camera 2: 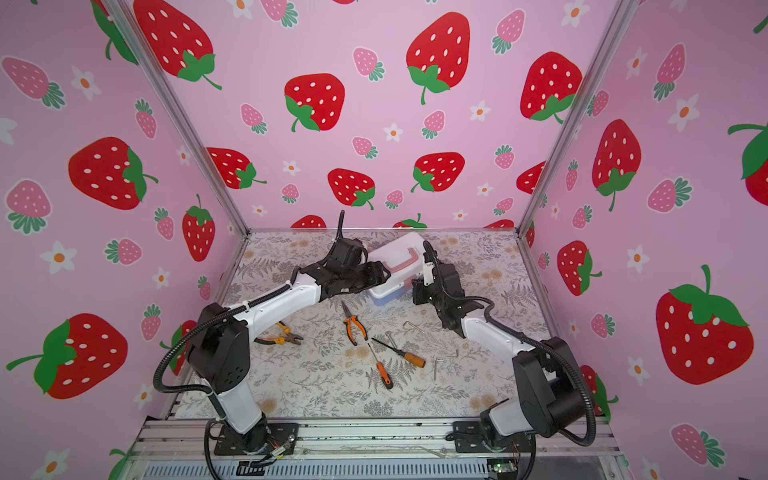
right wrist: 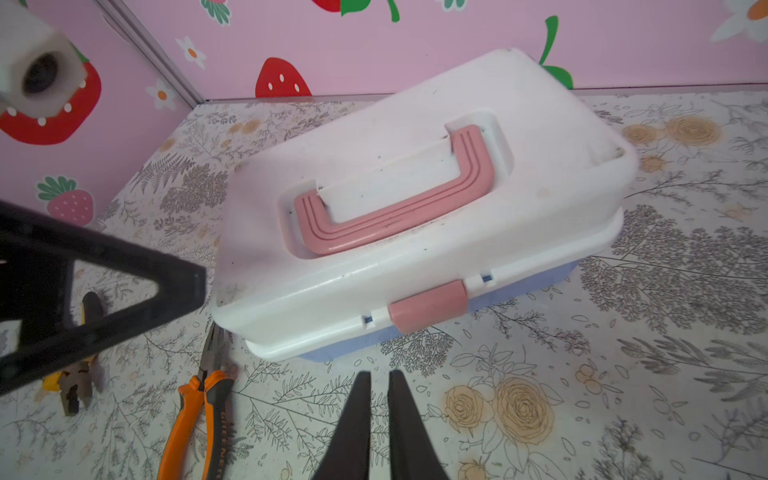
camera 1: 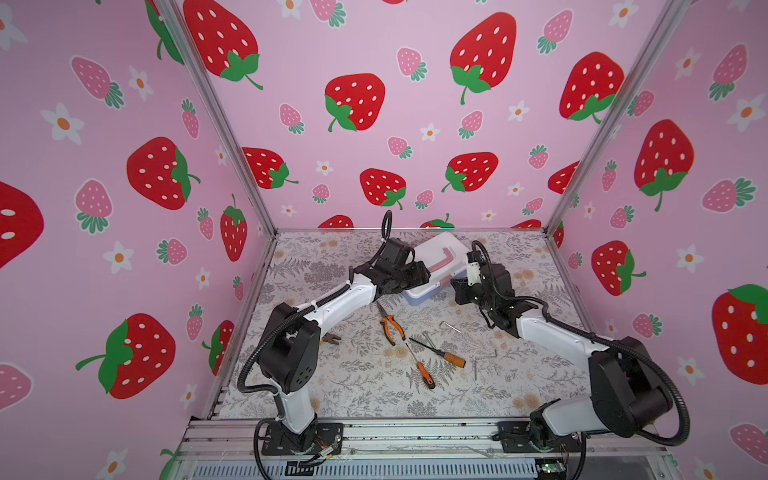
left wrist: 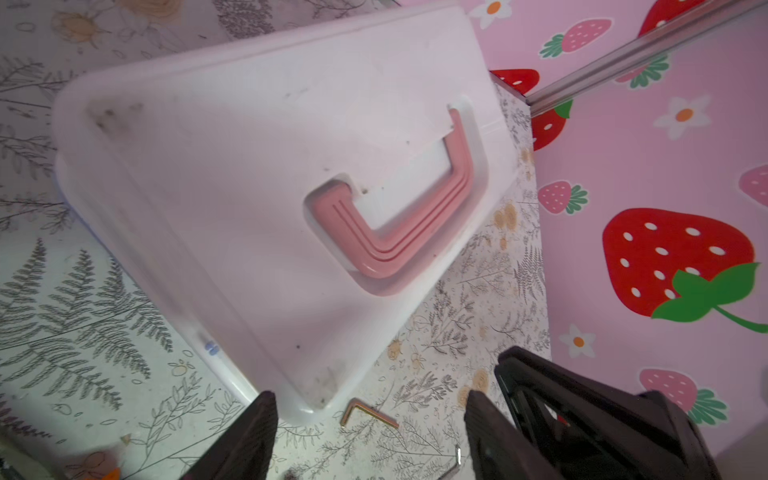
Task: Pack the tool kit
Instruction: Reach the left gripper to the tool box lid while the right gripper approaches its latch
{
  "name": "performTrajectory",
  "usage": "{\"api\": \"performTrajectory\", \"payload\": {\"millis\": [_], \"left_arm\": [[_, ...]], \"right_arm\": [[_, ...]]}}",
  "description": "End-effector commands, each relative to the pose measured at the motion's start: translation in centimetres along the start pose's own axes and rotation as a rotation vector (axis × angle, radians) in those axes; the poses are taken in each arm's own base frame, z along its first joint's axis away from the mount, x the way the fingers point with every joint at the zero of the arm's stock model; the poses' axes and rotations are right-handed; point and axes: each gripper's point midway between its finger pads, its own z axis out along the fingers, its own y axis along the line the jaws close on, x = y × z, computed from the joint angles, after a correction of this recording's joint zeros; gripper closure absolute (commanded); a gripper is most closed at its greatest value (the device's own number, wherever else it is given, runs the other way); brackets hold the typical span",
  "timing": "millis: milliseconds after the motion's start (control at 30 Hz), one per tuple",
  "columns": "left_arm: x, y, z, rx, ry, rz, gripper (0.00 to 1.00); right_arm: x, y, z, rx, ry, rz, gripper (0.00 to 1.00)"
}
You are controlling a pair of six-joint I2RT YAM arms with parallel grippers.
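The tool kit [camera 1: 440, 253] [camera 2: 395, 255] stands shut near the back of the table, with a white lid over a periwinkle-blue base. Its pink handle [right wrist: 395, 210] [left wrist: 399, 245] lies flat in the lid's recess, and the pink latch [right wrist: 428, 305] is down on the front wall. My left gripper [left wrist: 370, 399] [camera 1: 417, 272] hovers open over the kit's left near corner, holding nothing. My right gripper [right wrist: 379, 376] [camera 1: 457, 286] hovers in front of the latch side, apart from the case. Only a narrow gap shows between its fingers, with nothing in it.
Loose tools lie on the floral table [camera 1: 365, 395] in front of the kit: orange-black pliers [camera 1: 390, 324] [right wrist: 195, 415], two orange-handled screwdrivers [camera 1: 442, 353] [camera 1: 422, 368], hex keys [camera 1: 451, 326] [camera 1: 484, 359] [left wrist: 368, 415], and yellow-handled pliers [camera 2: 282, 334] under the left arm. Strawberry-print walls enclose three sides.
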Motion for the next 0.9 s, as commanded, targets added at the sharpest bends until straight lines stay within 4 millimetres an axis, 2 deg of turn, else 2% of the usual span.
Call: {"api": "performTrajectory", "payload": {"millis": [0,133,233,267,300,333,400,533,567,667,867], "left_arm": [[-2.6,-3.4,-3.2,0.060,-0.064,0.051,0.26],[-5.6,-3.8,-6.9,-0.006,-0.194,0.166,0.28],[-8.4,-2.4,-8.6,-0.110,-0.296,0.221,0.28],[-9.4,-1.7,-8.7,-0.134,-0.312,0.220,0.28],[-10.5,-0.9,-8.6,-0.153,-0.321,0.213,0.34],[-11.4,-0.3,-8.4,-0.167,-0.324,0.204,0.46],[-13.2,1.5,-7.1,-0.202,-0.304,0.177,0.69],[-15.4,4.5,-3.8,-0.255,-0.236,0.125,0.97],[-15.7,5.0,-2.9,-0.261,-0.219,0.113,1.00],[-15.7,6.3,-0.1,-0.258,-0.173,0.092,1.00],[-13.0,8.0,4.8,-0.212,-0.055,0.038,1.00]], "right_arm": [[0.4,-1.9,-0.8,0.010,0.000,0.070,0.84],[0.7,-4.0,-1.9,0.019,-0.005,0.143,0.82],[0.8,-4.8,-2.3,0.029,-0.008,0.157,0.82],[0.8,-4.8,-2.4,0.019,-0.006,0.156,0.87],[1.0,-4.6,-2.3,0.004,0.000,0.152,0.90],[1.0,-4.4,-2.2,-0.006,0.004,0.152,0.94],[1.3,-4.1,-2.0,-0.031,0.015,0.159,1.00],[1.9,-4.5,-1.5,-0.027,0.039,0.198,1.00],[1.9,-4.6,-1.4,-0.026,0.043,0.204,1.00],[2.2,-5.2,-1.1,-0.014,0.057,0.222,1.00],[2.1,-6.6,-0.6,0.011,0.061,0.280,0.97]]}}
